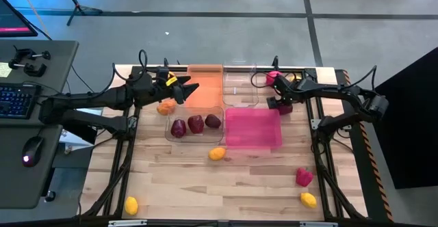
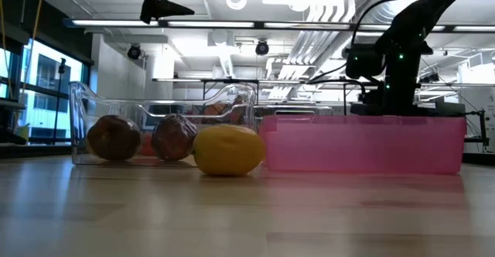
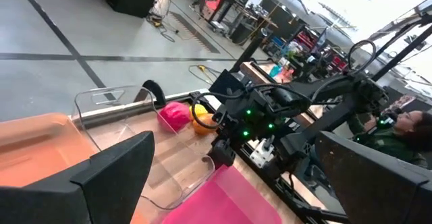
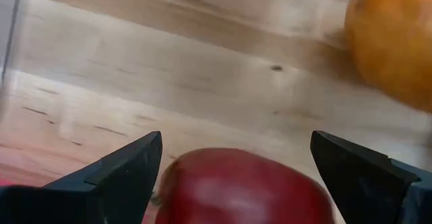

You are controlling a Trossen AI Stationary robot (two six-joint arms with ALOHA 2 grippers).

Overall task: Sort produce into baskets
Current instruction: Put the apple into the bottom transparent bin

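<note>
Produce lies scattered across the wooden table (image 1: 178, 186): three dark maroon rounded fruits (image 1: 196, 124) sit together in a clear plastic bin (image 1: 170, 134) left of centre, and an orange-yellow oval fruit (image 1: 217, 154) rests on the boards just in front of that bin, beside the bright pink bin (image 1: 253, 128). Behind these stand a translucent orange bin (image 1: 205, 85) and a second clear bin (image 1: 239, 85). An orange fruit (image 1: 165, 107) lies just left of the first clear bin. A yellow fruit (image 1: 131, 204) sits at the near left corner; a pink-red piece (image 1: 303, 177) and another yellow one (image 1: 308, 199) lie near the right edge.

The right gripper (image 1: 281, 104) is low over the table beyond the pink bin, its fingers spread on either side of a dark red rounded fruit (image 4: 243, 187), not closed on it, with an orange fruit (image 4: 395, 42) near. The left gripper (image 1: 186, 90) hangs high over the orange bin's left edge, fingers parted and holding nothing.
</note>
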